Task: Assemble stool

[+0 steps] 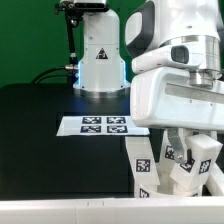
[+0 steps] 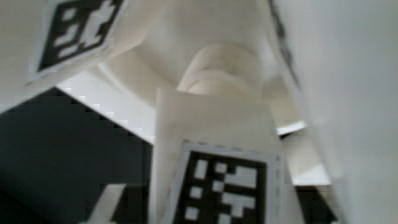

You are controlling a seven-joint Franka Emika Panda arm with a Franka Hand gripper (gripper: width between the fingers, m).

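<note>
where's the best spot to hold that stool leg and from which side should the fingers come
The gripper is already shut on the stool leg, gripping its upper part from above. That seems right: the leg stands roughly upright, long and chunky with flat tagged faces, so fingers pressing two opposite flat faces near the top, coming down at a slant, likely hold it steady and leave the lower end free. The exact contact is hidden.

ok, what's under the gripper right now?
Tagged white stool legs stand under the gripper, with a leg close up in the wrist view. The arm covers part of what they attach to; a round white seat is partly visible.
</note>
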